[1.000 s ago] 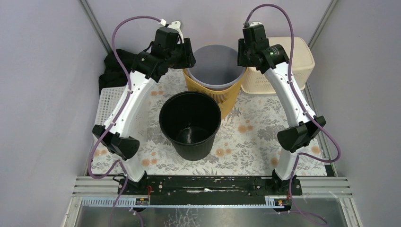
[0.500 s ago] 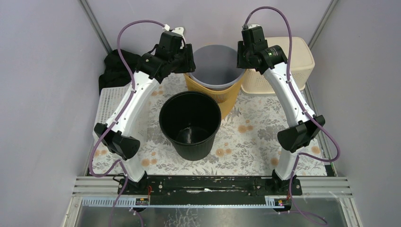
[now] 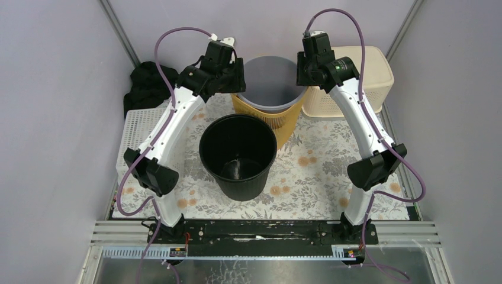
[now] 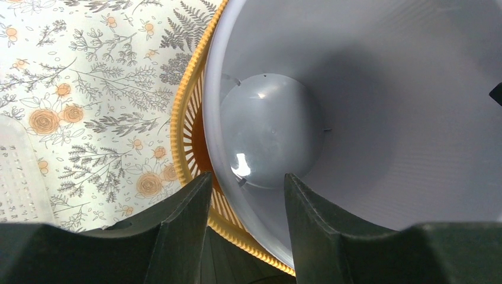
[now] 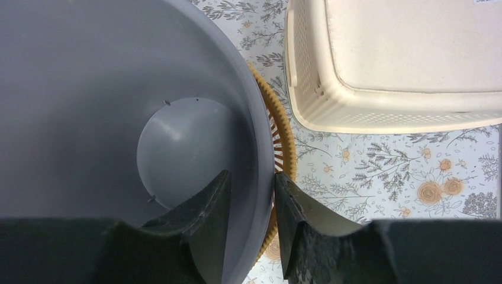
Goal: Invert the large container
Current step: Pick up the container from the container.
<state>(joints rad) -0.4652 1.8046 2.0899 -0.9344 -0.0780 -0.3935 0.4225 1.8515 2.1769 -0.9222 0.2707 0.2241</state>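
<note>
The large grey container [image 3: 272, 77] stands upright, nested in a yellow slatted basket [image 3: 269, 118] at the back centre. My right gripper [image 3: 300, 77] is part open over its right rim; in the right wrist view [image 5: 253, 174] one finger is inside the grey wall [image 5: 89, 71] and one outside. My left gripper [image 3: 237, 80] is open at the left rim. In the left wrist view [image 4: 247, 176] its fingers straddle the grey rim [image 4: 355, 89] and the yellow basket's edge [image 4: 183, 130], not touching either.
A black bucket [image 3: 238, 154] stands upright in the middle of the flowered mat. A cream lidded basket [image 3: 376, 80] sits right of the grey container, close to my right gripper. A white perforated tray [image 3: 137, 127] and black cloth [image 3: 142, 89] lie at the left.
My left arm has moved down a little, bringing its open gripper over the grey container's left rim. The right arm and the containers have not moved.
</note>
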